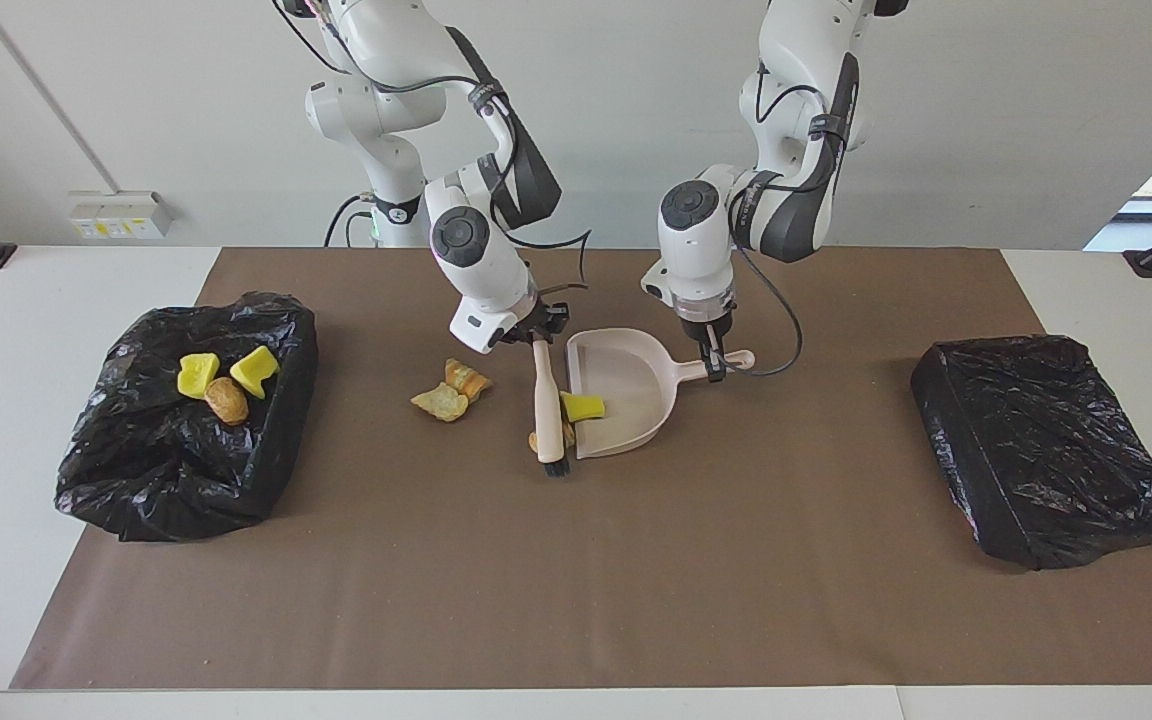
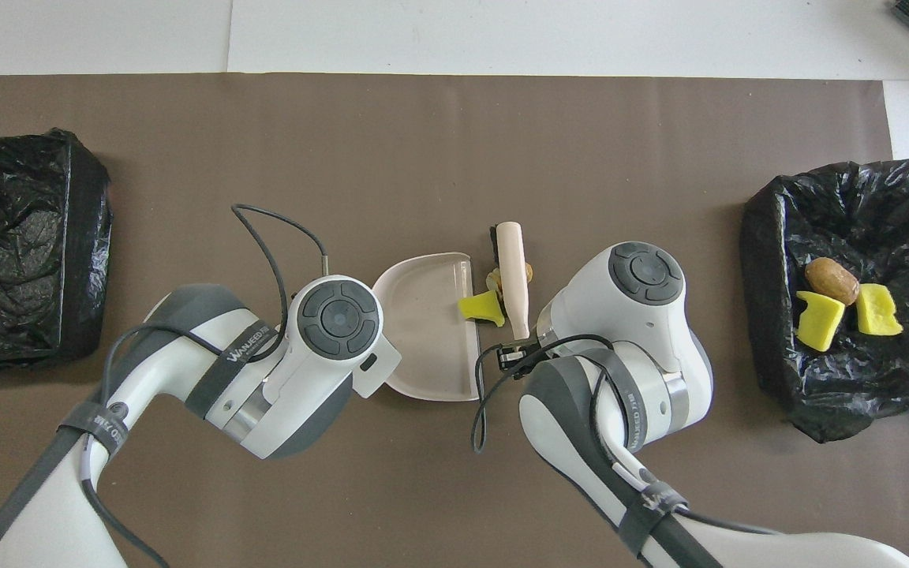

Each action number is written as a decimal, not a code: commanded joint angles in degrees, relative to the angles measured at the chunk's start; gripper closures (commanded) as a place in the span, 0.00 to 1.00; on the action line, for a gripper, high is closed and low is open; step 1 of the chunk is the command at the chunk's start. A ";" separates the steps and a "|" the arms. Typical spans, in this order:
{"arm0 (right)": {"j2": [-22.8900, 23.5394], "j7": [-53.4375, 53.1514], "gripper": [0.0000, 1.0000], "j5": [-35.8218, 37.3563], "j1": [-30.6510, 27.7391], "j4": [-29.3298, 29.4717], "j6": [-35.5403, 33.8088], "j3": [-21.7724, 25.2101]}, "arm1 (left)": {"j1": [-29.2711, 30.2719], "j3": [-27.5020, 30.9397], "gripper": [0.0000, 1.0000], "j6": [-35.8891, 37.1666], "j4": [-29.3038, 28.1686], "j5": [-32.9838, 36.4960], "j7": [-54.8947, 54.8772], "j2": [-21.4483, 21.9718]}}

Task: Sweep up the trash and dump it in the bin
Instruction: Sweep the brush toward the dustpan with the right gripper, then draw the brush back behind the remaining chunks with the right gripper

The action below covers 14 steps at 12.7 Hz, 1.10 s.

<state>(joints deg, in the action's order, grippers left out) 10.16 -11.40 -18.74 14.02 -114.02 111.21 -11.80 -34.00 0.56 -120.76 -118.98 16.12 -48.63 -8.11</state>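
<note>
Grippers first, since they sit nearest the robots. My right gripper [image 1: 538, 336] is clamped shut on the top end of the beige hand brush [image 1: 546, 400], which slants down away from the robots until its dark bristles [image 1: 554, 465] meet the brown mat [image 1: 576, 600]. My left gripper [image 1: 714, 368] is closed on the handle of the pale pink dustpan [image 1: 636, 385]; the pan lies flat on the mat, its open mouth facing the brush.

Between the two sets of jaws, I see one bright yellow wedge [image 1: 584, 406] resting just inside the pan's mouth, touching the brush. A golden-brown lump [image 1: 536, 440] sits against the brush near the bristles, on the mat at the pan's lip; I cannot tell whether it touches the pan. From overhead the same yellow wedge [image 2: 480, 308] straddles the pan's edge right beside the brush handle.

Out from my right jaws toward the right arm's end, two pastry-like lumps [image 1: 452, 390] lie together on the mat, apart from the brush.

At that end stands the open black-lined bin [image 1: 266, 440], holding two yellow wedges [image 1: 198, 374] and a brown lump [image 1: 227, 400] touching one another. Well off from my left jaws, at the left arm's end, a black bag-wrapped box [image 1: 1046, 450] sits on the mat.
</note>
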 commanded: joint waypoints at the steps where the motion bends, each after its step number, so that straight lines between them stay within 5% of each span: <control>1: -0.58 0.33 1.00 3.75 -5.38 8.43 -14.39 0.03 | -0.37 0.67 1.00 -1.41 -2.13 1.01 -0.32 1.60; 3: -1.71 1.99 1.00 12.20 -8.20 8.21 -19.36 -0.06 | -0.37 0.76 1.00 -1.06 -1.44 1.10 -0.23 1.17; 7: -8.39 1.21 1.00 16.26 -14.26 -4.25 -18.84 0.20 | -0.80 0.76 1.00 0.70 -1.08 5.94 1.26 1.43; 10: -8.75 6.19 1.00 22.49 -19.10 -5.25 -18.58 0.03 | -0.72 0.67 1.00 0.70 -1.08 5.94 2.22 1.43; 14: -12.85 6.31 1.00 24.19 -17.98 -11.80 -15.08 -0.24 | -0.37 0.67 1.00 0.44 -1.17 5.94 2.67 1.43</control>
<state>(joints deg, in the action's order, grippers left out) 2.53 -5.04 5.08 -4.86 -119.25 92.83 -11.23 -34.04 0.69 -120.66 -118.96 20.67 -47.36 -8.10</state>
